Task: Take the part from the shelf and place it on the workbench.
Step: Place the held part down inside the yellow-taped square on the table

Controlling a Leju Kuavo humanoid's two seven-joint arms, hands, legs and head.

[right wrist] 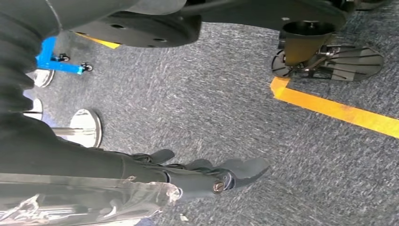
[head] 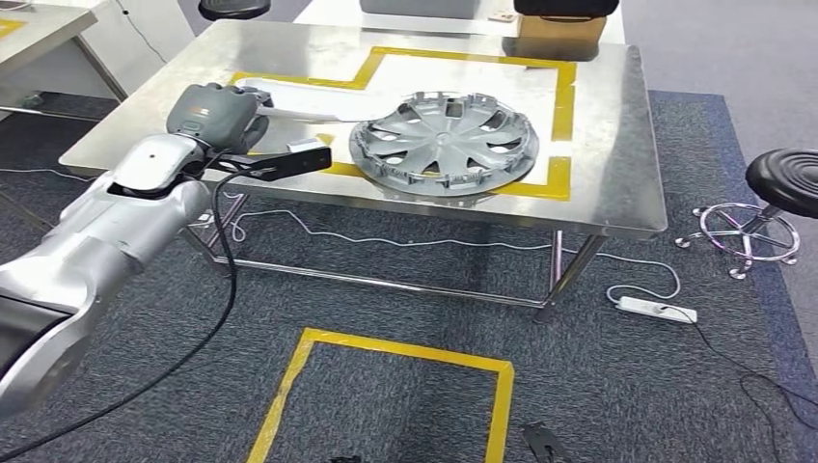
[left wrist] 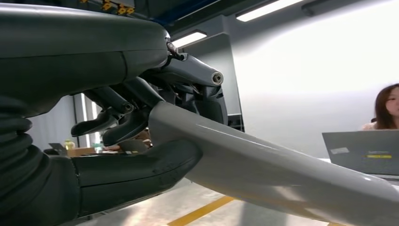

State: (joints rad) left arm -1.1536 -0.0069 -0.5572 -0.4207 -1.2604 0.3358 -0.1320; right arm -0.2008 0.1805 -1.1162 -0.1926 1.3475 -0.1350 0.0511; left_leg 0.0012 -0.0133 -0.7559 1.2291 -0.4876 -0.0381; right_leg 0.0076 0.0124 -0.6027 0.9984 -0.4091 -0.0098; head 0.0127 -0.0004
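My left hand (head: 217, 114) reaches over the near left corner of the steel workbench (head: 603, 145). It grips one end of a long, pale grey curved part (head: 301, 102); the rest lies low across the yellow-taped area toward the middle. In the left wrist view the thumb and dark fingers (left wrist: 117, 120) clamp this smooth grey part (left wrist: 282, 169), which runs out away from the hand. My right hand (right wrist: 207, 174) hangs beside my body above the carpet, fingers stretched out and holding nothing.
A silver wheel cover (head: 444, 145) lies flat on the bench right of the part. A cardboard box (head: 559, 37) stands at the far edge. A black stool (head: 786, 183), a power strip (head: 656, 309) and a yellow floor square (head: 386, 386) are nearby. A person (left wrist: 388, 108) sits behind a laptop (left wrist: 362, 150).
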